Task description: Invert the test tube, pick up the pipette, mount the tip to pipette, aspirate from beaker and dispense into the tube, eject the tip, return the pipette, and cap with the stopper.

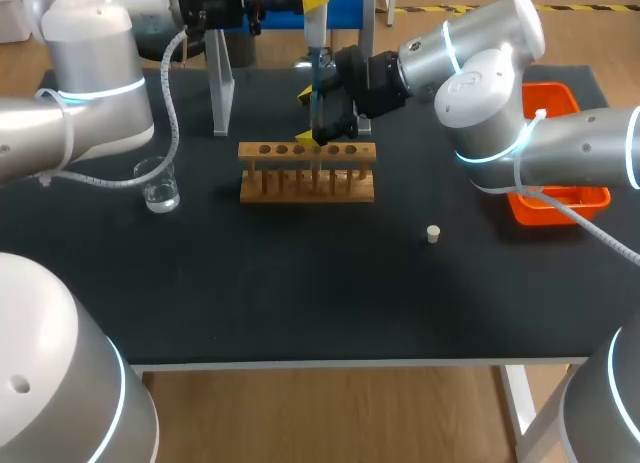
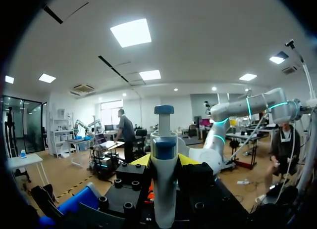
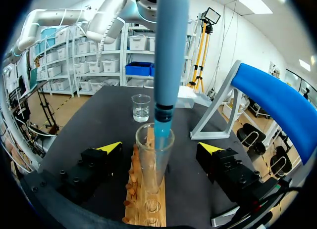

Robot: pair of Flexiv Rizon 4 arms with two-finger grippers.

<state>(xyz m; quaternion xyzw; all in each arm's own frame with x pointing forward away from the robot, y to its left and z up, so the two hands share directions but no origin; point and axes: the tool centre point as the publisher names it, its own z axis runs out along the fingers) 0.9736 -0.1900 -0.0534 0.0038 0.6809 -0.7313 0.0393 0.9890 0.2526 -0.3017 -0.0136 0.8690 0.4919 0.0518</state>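
Stopper [image 1: 433, 234] lies near, ready for capping. Your left gripper [image 2: 164, 160] clamps the pipette [image 2: 164, 140] upright, its tip [image 3: 162, 135] inside the test tube [image 3: 151, 165], likely for dispensing. Your right gripper [image 3: 159, 147] stands wide around it, not touching.

This is a robotics lab set up for wet-bench work: a white left arm [image 1: 90, 93] and right arm [image 1: 500, 93] flank a dark tabletop [image 1: 300, 283]. On it are a wooden test tube rack [image 1: 307, 183], a glass beaker [image 1: 158, 186] holding clear liquid, a small stopper [image 1: 433, 234] and an orange bin [image 1: 560, 203]. A blue pipette [image 3: 166, 66] points down into a test tube [image 3: 153, 160] at the rack.
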